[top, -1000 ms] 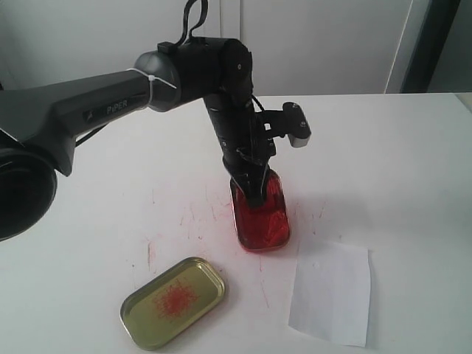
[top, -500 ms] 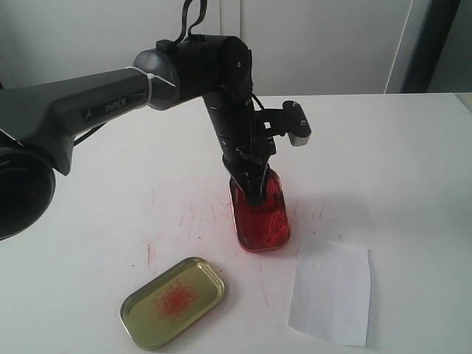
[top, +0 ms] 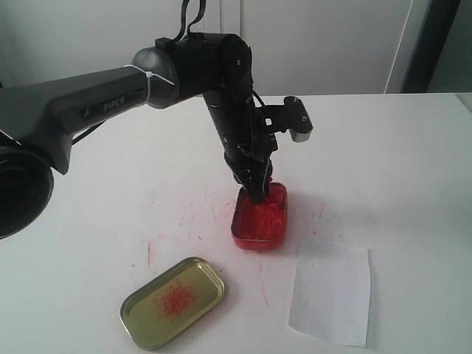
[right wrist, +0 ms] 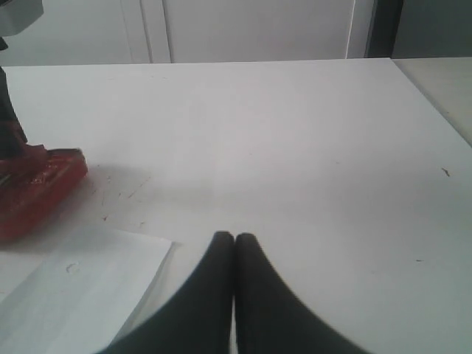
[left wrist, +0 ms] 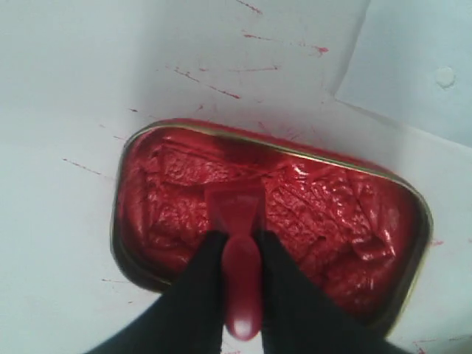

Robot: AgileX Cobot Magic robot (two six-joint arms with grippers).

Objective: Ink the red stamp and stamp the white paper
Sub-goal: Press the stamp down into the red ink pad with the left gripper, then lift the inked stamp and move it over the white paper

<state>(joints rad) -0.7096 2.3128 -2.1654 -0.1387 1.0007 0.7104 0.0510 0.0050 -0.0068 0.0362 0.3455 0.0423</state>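
My left gripper (top: pixel 257 193) (left wrist: pixel 236 240) is shut on the red stamp (left wrist: pixel 237 221), gripping its tapered handle. The stamp's block base rests on the wet ink of the red ink tin (top: pixel 258 220) (left wrist: pixel 332 214). In the exterior view the fingers hide most of the stamp. The white paper (top: pixel 330 291) (left wrist: pixel 413 66) (right wrist: pixel 74 295) lies flat to the front right of the tin, a short gap away. My right gripper (right wrist: pixel 234 237) is shut and empty, low over bare table next to the paper; it does not show in the exterior view.
A gold tin lid (top: pixel 173 301) with a red smudge lies at the front left. Faint red ink marks (top: pixel 195 214) streak the white tabletop around the tin. The left arm (top: pixel 88 103) reaches in from the left.
The ink tin, tipped up toward the camera before, now lies flatter on the table. The left gripper still holds the stamp in the tin and has barely shifted.
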